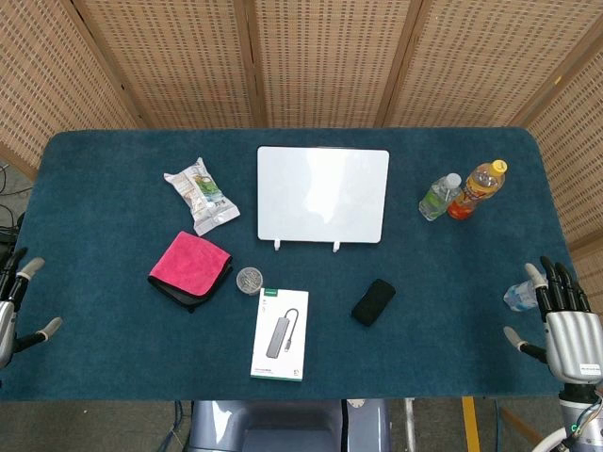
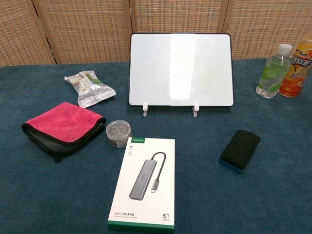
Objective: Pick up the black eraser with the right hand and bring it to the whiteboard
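The black eraser [image 1: 373, 301] [image 2: 240, 149] lies flat on the blue table, in front of and a little right of the whiteboard [image 1: 322, 194] [image 2: 180, 69], which stands upright on two white feet. My right hand [image 1: 562, 318] is at the table's right edge, far to the right of the eraser, fingers spread and holding nothing. My left hand [image 1: 13, 303] sits at the left edge, also spread and empty. Neither hand shows in the chest view.
A white boxed USB hub [image 1: 281, 333] lies left of the eraser, with a small round tin [image 1: 249, 279] and a pink cloth [image 1: 190, 268] beyond it. A snack packet [image 1: 200, 193] is left of the whiteboard. Two bottles [image 1: 464, 191] stand at the back right.
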Robot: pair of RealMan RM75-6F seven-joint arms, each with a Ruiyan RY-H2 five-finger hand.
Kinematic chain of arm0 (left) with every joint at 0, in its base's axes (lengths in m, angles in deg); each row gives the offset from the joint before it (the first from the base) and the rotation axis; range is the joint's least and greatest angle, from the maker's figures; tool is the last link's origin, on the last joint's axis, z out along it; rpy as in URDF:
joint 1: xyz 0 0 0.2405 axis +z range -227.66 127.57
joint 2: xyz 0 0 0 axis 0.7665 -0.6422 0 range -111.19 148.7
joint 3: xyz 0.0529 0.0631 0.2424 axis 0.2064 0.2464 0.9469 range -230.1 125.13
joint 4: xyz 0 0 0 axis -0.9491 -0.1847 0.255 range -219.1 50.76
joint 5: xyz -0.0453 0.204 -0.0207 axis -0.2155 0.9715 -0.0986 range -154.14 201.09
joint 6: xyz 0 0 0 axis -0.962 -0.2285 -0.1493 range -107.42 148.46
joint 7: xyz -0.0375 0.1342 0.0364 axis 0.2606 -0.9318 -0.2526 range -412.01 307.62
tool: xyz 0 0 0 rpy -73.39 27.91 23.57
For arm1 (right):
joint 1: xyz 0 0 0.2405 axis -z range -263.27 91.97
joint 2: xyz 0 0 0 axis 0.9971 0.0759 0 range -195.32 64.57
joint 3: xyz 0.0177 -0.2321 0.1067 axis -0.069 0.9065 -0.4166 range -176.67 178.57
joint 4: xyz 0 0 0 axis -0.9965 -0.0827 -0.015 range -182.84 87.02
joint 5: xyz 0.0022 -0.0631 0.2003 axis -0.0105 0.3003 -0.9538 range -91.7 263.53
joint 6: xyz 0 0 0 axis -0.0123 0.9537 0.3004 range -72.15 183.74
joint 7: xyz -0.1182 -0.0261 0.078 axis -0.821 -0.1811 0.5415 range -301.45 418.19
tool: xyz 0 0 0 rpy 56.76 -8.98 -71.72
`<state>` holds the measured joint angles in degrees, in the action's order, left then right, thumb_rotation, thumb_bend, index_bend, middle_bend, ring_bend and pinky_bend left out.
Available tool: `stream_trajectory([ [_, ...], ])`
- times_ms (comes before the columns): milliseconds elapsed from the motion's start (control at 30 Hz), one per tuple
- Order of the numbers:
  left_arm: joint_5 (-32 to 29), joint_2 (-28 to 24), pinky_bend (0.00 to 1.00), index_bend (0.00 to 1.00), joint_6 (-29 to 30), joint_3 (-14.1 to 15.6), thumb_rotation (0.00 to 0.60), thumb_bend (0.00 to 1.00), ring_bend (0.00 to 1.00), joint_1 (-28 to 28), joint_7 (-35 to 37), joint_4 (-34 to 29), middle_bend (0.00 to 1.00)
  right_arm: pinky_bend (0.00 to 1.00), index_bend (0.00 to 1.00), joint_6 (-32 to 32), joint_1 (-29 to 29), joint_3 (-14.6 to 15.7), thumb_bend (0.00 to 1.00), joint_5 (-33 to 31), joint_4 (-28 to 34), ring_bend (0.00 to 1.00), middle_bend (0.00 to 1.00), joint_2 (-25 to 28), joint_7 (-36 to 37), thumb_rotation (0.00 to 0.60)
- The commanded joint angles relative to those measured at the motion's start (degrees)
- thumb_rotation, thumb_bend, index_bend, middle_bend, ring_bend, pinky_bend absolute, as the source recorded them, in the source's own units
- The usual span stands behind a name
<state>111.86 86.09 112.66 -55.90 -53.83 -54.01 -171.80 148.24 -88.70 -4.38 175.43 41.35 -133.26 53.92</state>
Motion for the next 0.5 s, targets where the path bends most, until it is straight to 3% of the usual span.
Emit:
stream_trajectory([
  [33,-0.7,-0.7,0.0,0.0,-0.9,0.2,0.6,0.0,0.0,0.1,-0.3,-0.8,0.0,0.1,0.0,0.0,0.0,0.1,0.0,-0.1,0.1,0.0,0.0,-0.1,-0.6,0.6],
  [333,-0.6,-1.1,0.0,0.0,-1.3,0.1,0.6,0.0,0.0,-0.1,0.0,-1.3,0.0,0.1,0.0,-1.6,-1.2,0.5,0.0,1.5,-0.3,0.0,0.0,0.4,0.5,0.6],
  [500,-0.7,-1.4,0.0,0.0,-1.6,-0.2,0.6,0.0,0.0,-0.3,1.4,-1.2,0.0,0.1,0.0,-5.4,-6.9,1.0,0.0,9.1,-3.4,0.0,0.0,1.4,2.8,0.6],
])
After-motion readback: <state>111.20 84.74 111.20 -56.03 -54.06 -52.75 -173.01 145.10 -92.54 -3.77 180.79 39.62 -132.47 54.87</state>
